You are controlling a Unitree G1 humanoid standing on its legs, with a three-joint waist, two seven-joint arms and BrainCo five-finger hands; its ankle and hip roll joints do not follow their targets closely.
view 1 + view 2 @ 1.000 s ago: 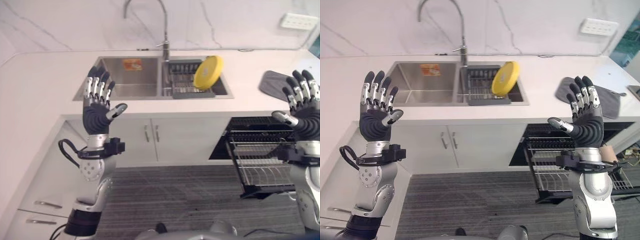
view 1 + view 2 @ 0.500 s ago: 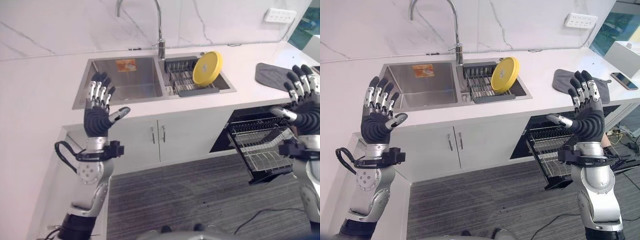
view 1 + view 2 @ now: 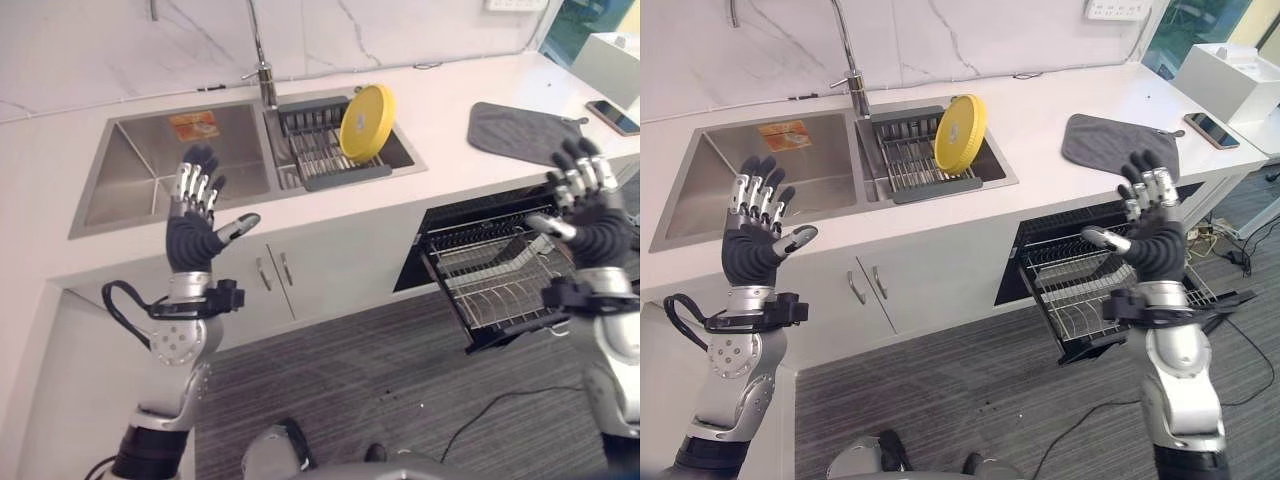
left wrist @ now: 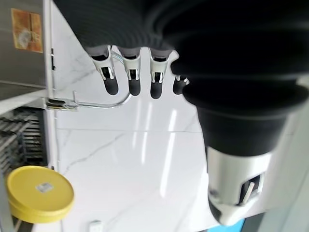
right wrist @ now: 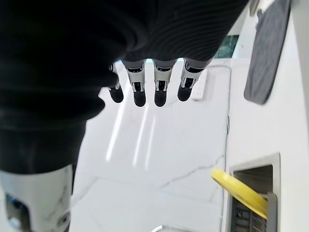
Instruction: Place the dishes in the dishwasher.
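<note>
A yellow plate (image 3: 364, 122) leans on edge in the dark dish rack (image 3: 318, 160) in the sink's right basin; it also shows as a yellow plate (image 4: 39, 193) in the left wrist view. The dishwasher's wire rack (image 3: 500, 283) is pulled out under the counter at the right. My left hand (image 3: 194, 225) is raised upright in front of the left basin, open and holding nothing. My right hand (image 3: 586, 211) is raised above the pulled-out rack, open and empty too. Both hands stand well short of the plate.
A steel double sink (image 3: 150, 170) with a tall tap (image 3: 852, 80) is set in the white counter. A grey mat (image 3: 518, 130) and a phone (image 3: 617, 117) lie on the counter at the right. White cupboard doors (image 3: 300, 270) stand below; grey carpet (image 3: 380, 380) covers the floor.
The camera has turned, so the whole scene has shifted left and the counter's right end now shows. Both hands stay raised and open, at about the same places in view.
</note>
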